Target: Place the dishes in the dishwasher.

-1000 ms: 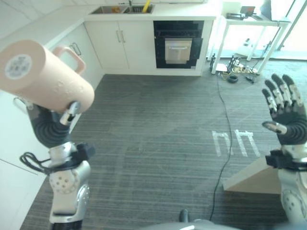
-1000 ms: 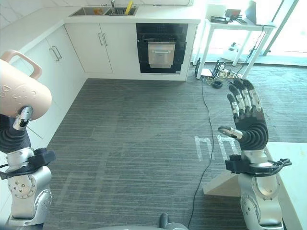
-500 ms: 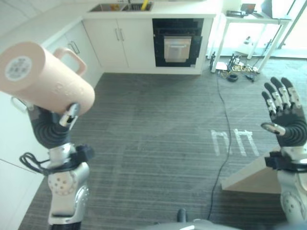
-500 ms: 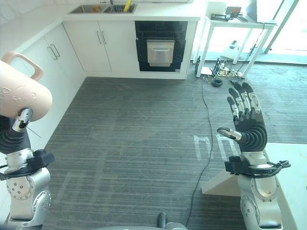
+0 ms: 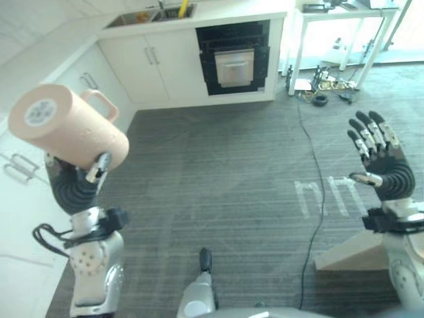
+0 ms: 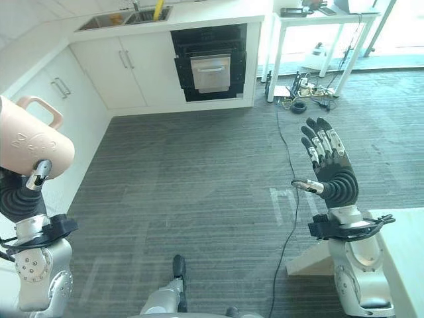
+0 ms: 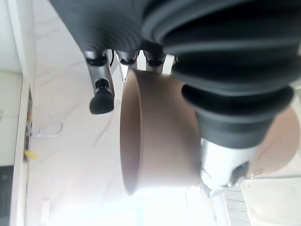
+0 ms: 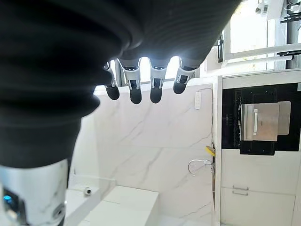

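Left robot hand (image 5: 74, 187) raised at the left, fingers curled round a big pink mug (image 5: 69, 129) held on its side, base toward camera, handle (image 5: 103, 103) up; fingers mostly hidden behind it. Right robot hand (image 5: 381, 162) up at the right, fingers spread, holding nothing. Far back, worktop (image 5: 212, 13) with sink (image 5: 136, 18), contents too small to tell.

**Daylight pours in from beyond the right hand**

Strong daylight enters far beyond the right hand (image 5: 381, 159), washing out the white metal table (image 5: 344, 16) there. It lays a pale sheen on the grey striped floor (image 5: 232, 165). In the right wrist view, glare burns behind the fingertips (image 8: 135, 94). Past the left hand (image 5: 73, 189), glare whitens the wall beside the peach plastic mug (image 7: 160, 141).
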Tool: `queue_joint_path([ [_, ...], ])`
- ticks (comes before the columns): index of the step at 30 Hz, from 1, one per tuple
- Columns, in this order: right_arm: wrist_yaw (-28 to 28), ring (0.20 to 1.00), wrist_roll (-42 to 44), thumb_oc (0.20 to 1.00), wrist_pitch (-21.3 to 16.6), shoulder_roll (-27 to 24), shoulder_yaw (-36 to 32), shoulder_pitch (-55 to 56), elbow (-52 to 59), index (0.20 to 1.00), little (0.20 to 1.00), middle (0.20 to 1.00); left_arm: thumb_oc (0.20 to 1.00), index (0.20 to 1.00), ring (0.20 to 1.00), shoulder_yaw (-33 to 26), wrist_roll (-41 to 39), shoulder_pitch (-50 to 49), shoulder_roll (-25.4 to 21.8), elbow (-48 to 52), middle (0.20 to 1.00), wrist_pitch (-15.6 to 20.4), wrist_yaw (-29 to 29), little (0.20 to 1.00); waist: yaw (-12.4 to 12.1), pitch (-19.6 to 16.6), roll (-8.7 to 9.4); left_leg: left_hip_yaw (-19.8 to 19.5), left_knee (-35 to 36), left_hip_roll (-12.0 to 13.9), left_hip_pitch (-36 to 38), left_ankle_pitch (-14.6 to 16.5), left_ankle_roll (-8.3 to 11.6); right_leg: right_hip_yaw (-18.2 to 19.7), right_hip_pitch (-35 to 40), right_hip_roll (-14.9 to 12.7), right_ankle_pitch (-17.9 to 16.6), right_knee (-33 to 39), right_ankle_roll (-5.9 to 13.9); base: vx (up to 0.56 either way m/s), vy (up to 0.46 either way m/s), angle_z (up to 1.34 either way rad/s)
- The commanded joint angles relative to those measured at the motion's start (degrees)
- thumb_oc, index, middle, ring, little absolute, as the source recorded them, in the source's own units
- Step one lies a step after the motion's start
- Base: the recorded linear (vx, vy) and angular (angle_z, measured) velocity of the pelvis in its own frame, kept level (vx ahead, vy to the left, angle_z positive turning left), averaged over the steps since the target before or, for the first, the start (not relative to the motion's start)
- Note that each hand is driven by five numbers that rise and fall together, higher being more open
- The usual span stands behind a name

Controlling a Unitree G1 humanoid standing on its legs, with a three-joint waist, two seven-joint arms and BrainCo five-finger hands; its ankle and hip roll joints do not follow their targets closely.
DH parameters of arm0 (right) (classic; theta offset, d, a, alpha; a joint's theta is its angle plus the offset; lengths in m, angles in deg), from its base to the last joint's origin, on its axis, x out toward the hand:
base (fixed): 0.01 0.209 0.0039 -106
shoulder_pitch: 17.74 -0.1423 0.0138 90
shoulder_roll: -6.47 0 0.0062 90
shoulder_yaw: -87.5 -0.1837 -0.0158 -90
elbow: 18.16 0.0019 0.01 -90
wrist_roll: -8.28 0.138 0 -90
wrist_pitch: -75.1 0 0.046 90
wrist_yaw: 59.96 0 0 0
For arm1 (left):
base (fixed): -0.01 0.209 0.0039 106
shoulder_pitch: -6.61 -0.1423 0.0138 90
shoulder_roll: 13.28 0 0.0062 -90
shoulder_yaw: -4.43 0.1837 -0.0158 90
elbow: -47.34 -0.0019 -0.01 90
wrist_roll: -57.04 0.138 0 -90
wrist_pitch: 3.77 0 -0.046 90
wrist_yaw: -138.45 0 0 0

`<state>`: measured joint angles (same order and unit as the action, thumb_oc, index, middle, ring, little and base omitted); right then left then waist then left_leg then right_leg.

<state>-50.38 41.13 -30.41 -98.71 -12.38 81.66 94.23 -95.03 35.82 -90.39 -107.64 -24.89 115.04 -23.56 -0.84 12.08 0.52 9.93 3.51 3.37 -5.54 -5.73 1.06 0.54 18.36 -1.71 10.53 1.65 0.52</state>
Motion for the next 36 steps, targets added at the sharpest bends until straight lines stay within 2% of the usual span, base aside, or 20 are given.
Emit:
queue_joint_path([
  [1, 0.3, 1.0, 2.2, 1.0, -3.0, 2.5, -1.9, -0.6, 5.8, 1.0, 1.0, 1.0, 0.2, 0.2, 0.2, -1.8, 1.2, -1.0, -5.1, 5.1, 0.2, 1.3, -1.7, 0.2, -3.1, -5.1, 2.65, -2.0, -1.7, 1.0, -2.5, -0.4, 0.61, -7.3, -0.7, -4.8, -1.8, -7.3, 7.0, 0.29, 0.192, -0.35],
  [4, -1.9, 1.0, 0.1, 1.0, -2.4, 4.4, -0.7, -2.0, 6.6, 1.0, 1.0, 1.0, 0.2, 0.2, 0.2, -1.7, 0.5, 0.6, -5.3, 5.3, 0.2, -0.5, -4.3, 0.2, -4.1, -6.7, 3.57, -3.7, -0.4, -1.7, 0.0, 0.8, -1.54, -8.6, -3.8, -7.0, -6.7, -15.8, 9.23, 0.4, 0.285, 0.04],
  [5, -2.9, 1.0, -0.9, 1.0, -1.5, 5.4, 0.0, -2.5, 7.0, 1.0, 1.0, 1.0, 0.2, 0.2, 0.2, -1.5, 0.0, 1.1, -5.3, 5.3, 0.2, -1.6, -5.1, 0.2, -4.5, -7.5, 3.82, -5.0, 0.3, -3.3, 1.1, 1.5, -2.47, -8.5, -5.0, -7.6, -10.7, -21.6, 9.82, 0.41, 0.297, 0.4],
  [7, -3.4, 1.0, -2.5, 1.0, -1.2, 7.0, 1.3, -2.8, 7.3, 1.0, 1.0, 1.0, 0.2, 0.2, 0.2, -0.9, 0.5, 1.5, -5.1, 5.3, 0.2, -2.3, -5.4, 0.2, -4.7, -7.9, 3.32, -6.3, 0.6, -4.5, 2.4, 2.6, -3.62, -8.4, -7.9, -7.8, -15.0, -30.8, 10.43, 0.31, 0.246, 0.46],
  [9, -3.2, 1.0, -4.4, 1.0, -0.9, 8.5, 3.0, -2.6, 7.1, 1.0, 1.0, 1.0, 0.2, 0.2, 0.2, -0.5, 1.1, 1.4, -4.8, 5.4, 0.2, -2.9, -5.1, 0.2, -3.4, -7.3, 1.38, -6.5, 1.0, -3.8, 6.1, 4.1, -4.48, -8.3, -17.3, -8.4, -16.5, -41.6, 9.32, 0.28, 0.25, 0.32],
  [10, -3.0, 1.0, -4.7, 1.0, -0.8, 8.4, 3.4, -2.7, 6.8, 1.0, 1.0, 1.0, 0.2, 0.2, 0.2, -0.5, 1.3, 1.4, -4.7, 5.5, 0.2, -3.1, -4.6, 0.2, -2.9, -7.1, 1.07, -6.1, 1.2, -3.7, 7.1, 4.5, -4.51, -8.6, -20.6, -8.7, -15.9, -42.1, 8.73, 0.28, 0.169, -0.01],
  [12, -2.6, 1.0, -3.8, 1.0, -1.2, 7.4, 3.7, -2.7, 6.0, 1.0, 1.0, 1.0, 0.2, 0.2, 0.2, -0.7, 0.1, 1.8, -5.2, 5.3, 0.2, -3.2, -5.0, 0.2, -2.4, -6.5, 1.25, -5.5, 1.4, -3.5, 8.1, 4.9, -4.17, -11.7, -23.6, -8.7, -12.2, -35.5, 7.29, 0.25, -0.009, 0.01],
  [15, -1.6, 1.0, -0.7, 1.0, -2.1, 5.8, 2.0, -2.5, 5.4, 1.0, 1.0, 1.0, 0.2, 0.2, 0.2, -1.0, -0.3, 2.0, -5.6, 5.6, 0.2, -2.7, -5.4, 0.2, -1.7, -5.2, 2.4, -5.0, 1.5, -3.2, 10.1, 6.5, -3.0, -17.0, -23.2, -9.1, -11.9, -18.7, 6.92, 0.33, -0.183, 0.15],
  [16, -1.2, 1.0, 1.3, 1.0, -2.2, 5.0, 1.0, -2.2, 5.2, 1.0, 1.0, 1.0, 0.2, 0.2, 0.2, -0.8, -0.2, 1.6, -5.7, 6.0, 0.2, -2.7, -5.5, 0.2, -0.9, -4.6, 2.86, -4.6, 1.5, -3.1, 11.5, 7.7, -2.54, -18.0, -22.6, -8.5, -13.2, -10.3, 7.25, 0.51, -0.302, 0.41],
  [17, -0.6, 1.0, 2.1, 1.0, -2.5, 4.9, 0.8, -1.8, 5.1, 1.0, 1.0, 1.0, 0.2, 0.2, 0.2, -0.5, 0.5, 1.1, -5.6, 6.4, 0.2, -2.7, -5.2, 0.2, 0.6, -4.0, 3.08, -5.1, 1.5, -3.4, 13.2, 9.3, -2.51, -15.8, -23.8, -8.2, -16.9, -3.8, 8.28, 0.49, -0.251, 0.58],
  [21, 0.3, 1.0, 0.8, 1.0, -2.9, 6.1, 1.2, 0.3, 6.7, 1.0, 1.0, 1.0, 0.2, 0.2, 0.2, 0.8, 1.6, -0.2, -4.9, 6.9, 0.2, -1.6, -5.4, 0.2, 3.5, -2.6, 2.42, -7.8, 1.3, -3.0, 18.0, 12.6, -3.11, -10.3, -28.6, -9.8, -23.1, 1.2, 9.7, 0.44, -0.241, 0.8],
  [23, -0.1, 1.0, 1.9, 1.0, -3.6, 5.8, 1.1, 1.0, 7.0, 1.0, 1.0, 1.0, 0.2, 0.2, 0.2, 0.6, 1.9, -0.9, -5.4, 7.2, 0.2, -0.9, -5.8, 0.2, 3.7, -2.4, 2.59, -7.9, 0.9, -2.7, 19.3, 14.1, -3.21, -11.1, -29.0, -10.5, -23.2, 1.6, 10.09, 0.4, -0.342, 0.8],
  [27, -1.6, 1.0, 1.9, 1.0, -2.6, 4.0, 2.6, -1.8, 6.5, 1.0, 1.0, 1.0, 0.2, 0.2, 0.2, 1.1, 2.7, -0.3, -6.5, 7.2, 0.2, -2.2, -3.2, 0.2, 4.0, -4.9, 2.76, -6.4, -1.7, -0.6, 23.3, 18.2, -1.17, -14.4, -26.1, -10.7, -23.3, 1.0, 10.54, 0.38, -0.426, -0.04],
  [29, -1.6, 1.0, 2.2, 1.0, -1.8, 3.1, 2.8, -2.8, 6.3, 1.0, 1.0, 1.0, 0.2, 0.2, 0.2, 0.7, 1.5, -0.6, -6.5, 7.5, 0.2, -3.0, -2.9, 0.2, 4.1, -6.0, 1.84, -5.6, -3.5, 1.5, 24.1, 15.7, 0.77, -15.4, -25.8, -9.3, -21.9, 0.2, 9.43, 0.29, -0.35, 0.04],
  [30, -1.4, 1.0, 2.6, 1.0, -1.3, 2.7, 2.9, -3.2, 6.3, 1.0, 1.0, 1.0, 0.2, 0.2, 0.2, 0.6, 1.0, -1.0, -6.3, 7.7, 0.2, -3.6, -3.4, 0.2, 4.0, -6.5, 0.84, -5.1, -7.4, 3.7, 23.0, 11.0, 2.67, -15.5, -24.5, -7.4, -20.4, 0.6, 7.92, 0.27, -0.362, -0.33],
  [31, -1.2, 1.0, 2.0, 1.0, -0.9, 2.5, 2.9, -3.4, 6.3, 1.0, 1.0, 1.0, 0.2, 0.2, 0.2, 0.6, 1.1, -1.4, -5.9, 7.9, 0.2, -3.8, -4.1, 0.2, 4.0, -6.9, 0.98, -5.0, -12.4, 4.8, 20.5, 6.9, 3.87, -15.1, -23.1, -6.4, -19.2, 1.1, 6.27, 0.32, -0.444, -0.52],
  [32, -0.9, 1.0, 2.0, 1.0, -0.7, 2.2, 2.9, -3.2, 6.5, 1.0, 1.0, 1.0, 0.2, 0.2, 0.2, 0.6, 1.4, -1.9, -5.7, 7.9, 0.2, -3.6, -4.3, 0.2, 4.0, -6.9, 0.96, -5.0, -16.2, 5.3, 18.9, 5.3, 4.68, -14.8, -22.1, -5.8, -18.6, 1.6, 5.39, 0.28, -0.409, -0.71],
  [33, -0.6, 1.0, 2.6, 1.0, -0.3, 1.7, 2.8, -3.0, 6.8, 1.0, 1.0, 1.0, 0.2, 0.2, 0.2, 0.7, 1.9, -2.6, -5.4, 7.9, 0.2, -3.2, -4.0, 0.2, 3.9, -6.9, 1.03, -5.0, -21.1, 5.6, 16.7, 2.8, 5.59, -14.4, -20.7, -5.0, -17.4, 1.9, 4.29, 0.3, -0.436, -0.58],
  [34, 0.6, 1.0, 3.5, 1.0, -0.2, 1.2, 2.4, -2.3, 6.6, 1.0, 1.0, 1.0, 0.2, 0.2, 0.2, 0.5, 2.4, -3.9, -4.7, 8.1, 0.2, -2.5, -3.9, 0.2, 3.3, -6.3, 1.8, -5.0, -33.0, 5.1, 11.0, 0.1, 6.45, -13.5, -18.3, -4.3, -15.7, 1.9, 2.28, 0.29, -0.415, -0.66],
  [36, 1.1, 1.0, 3.0, 1.0, -0.6, 1.8, 2.3, -1.7, 6.1, 1.0, 1.0, 1.0, 0.2, 0.2, 0.2, 0.5, 3.1, -4.7, -3.9, 7.7, 0.2, -1.3, -4.6, 0.2, 2.2, -4.7, 3.2, -5.3, -43.3, 4.6, 0.8, 0.8, 5.17, -13.0, -15.7, -4.6, -14.5, 1.7, 0.77, 0.26, -0.357, -0.8],
])
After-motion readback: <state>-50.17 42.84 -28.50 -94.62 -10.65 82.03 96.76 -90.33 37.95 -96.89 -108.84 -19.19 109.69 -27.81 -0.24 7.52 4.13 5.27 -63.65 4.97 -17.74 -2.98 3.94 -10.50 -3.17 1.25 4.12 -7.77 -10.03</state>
